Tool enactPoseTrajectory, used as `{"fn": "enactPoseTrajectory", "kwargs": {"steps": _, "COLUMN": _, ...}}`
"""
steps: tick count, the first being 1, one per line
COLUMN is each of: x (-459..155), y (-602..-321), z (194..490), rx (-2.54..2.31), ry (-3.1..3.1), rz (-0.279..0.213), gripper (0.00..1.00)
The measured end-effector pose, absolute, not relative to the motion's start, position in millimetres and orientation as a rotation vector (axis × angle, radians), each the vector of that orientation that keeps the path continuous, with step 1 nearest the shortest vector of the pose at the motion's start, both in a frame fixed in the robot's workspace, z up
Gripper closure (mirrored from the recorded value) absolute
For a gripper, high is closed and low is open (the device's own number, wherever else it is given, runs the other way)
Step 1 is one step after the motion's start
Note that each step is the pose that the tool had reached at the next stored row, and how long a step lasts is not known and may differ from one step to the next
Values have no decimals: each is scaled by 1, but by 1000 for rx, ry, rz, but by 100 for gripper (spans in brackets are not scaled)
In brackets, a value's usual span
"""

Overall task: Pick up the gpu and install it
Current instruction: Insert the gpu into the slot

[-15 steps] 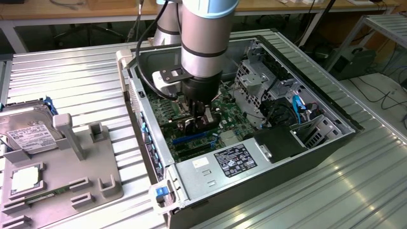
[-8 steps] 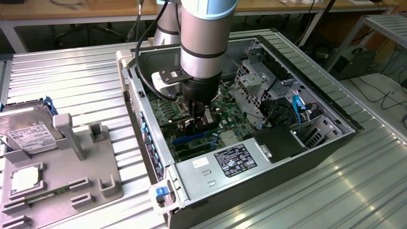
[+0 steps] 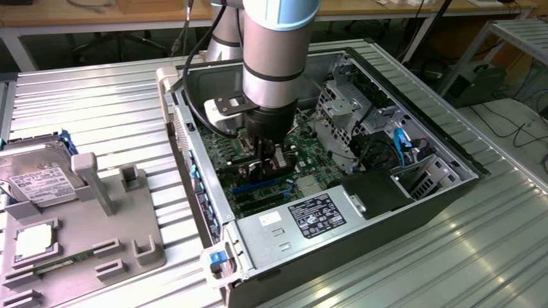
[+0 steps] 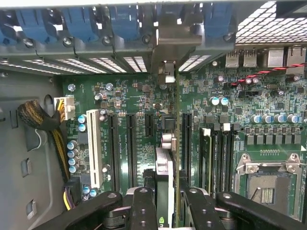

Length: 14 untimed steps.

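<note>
You are looking at an open computer case lying on its side on a ribbed metal bench, with the arm reaching straight down into it. To the exterior view's left sits a grey parts holder, with a hard drive lying flat in it; its other slots look mostly vacated, which fits a card already collected.

Inside the case, the green motherboard fills the floor, with a power supply at the near end and a drive cage toward the exterior view's right.

Your gripper is down over the expansion slots, jaws drawn in narrowly and clamped on the gpu, which you see edge-on in the wrist view, standing upright between the fingers. Its silver bracket runs up toward the rear slot openings of the case.

Judging progress: the pickup is done, and the card is carried to the board and roughly lined up along a long black slot. Whether its edge connector is already seated you cannot tell from here; the gripper holds it, so the install reads as unfinished, with the release left.
</note>
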State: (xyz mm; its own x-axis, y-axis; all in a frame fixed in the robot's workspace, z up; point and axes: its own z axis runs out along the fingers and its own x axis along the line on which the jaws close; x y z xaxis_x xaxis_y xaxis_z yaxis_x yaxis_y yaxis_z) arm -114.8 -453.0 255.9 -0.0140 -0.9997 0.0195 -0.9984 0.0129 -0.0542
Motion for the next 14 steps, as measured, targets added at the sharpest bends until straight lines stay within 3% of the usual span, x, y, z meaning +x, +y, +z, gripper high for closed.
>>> {"fn": "enactPoseTrajectory", "kwargs": {"steps": 14, "x": -115, "y": -453, "z": 254, "rx": -2193, "ry": 2222, "rz": -74, "gripper": 72}}
